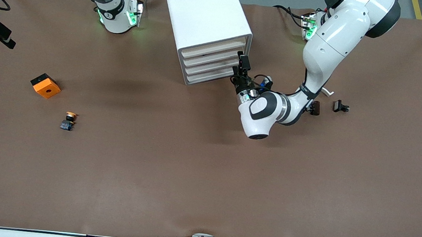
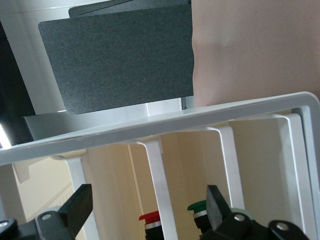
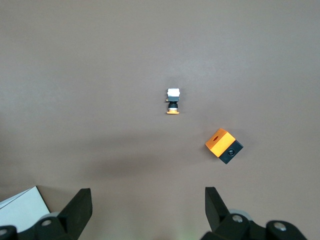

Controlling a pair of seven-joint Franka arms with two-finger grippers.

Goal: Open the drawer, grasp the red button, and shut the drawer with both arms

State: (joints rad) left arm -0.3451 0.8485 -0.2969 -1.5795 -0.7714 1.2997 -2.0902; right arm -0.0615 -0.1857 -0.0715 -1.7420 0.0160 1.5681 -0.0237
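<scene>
Drawer cabinet (image 1: 204, 29) standing at upper centre of the front view. Two buttons (image 2: 150, 218) sitting inside it. Cube (image 1: 45, 86) lying mid-frame toward the right arm's end, loose button (image 1: 68, 121) lying near it, lower in frame. Two small parts (image 1: 340, 106) lying mid-frame toward the left arm's end.

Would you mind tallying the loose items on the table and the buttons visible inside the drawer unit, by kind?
Push buttons: 3, orange-capped button on the table, red-capped button and green-capped button inside the drawer unit
Orange cubes: 1
Small black parts: 2
Total: 6
</scene>
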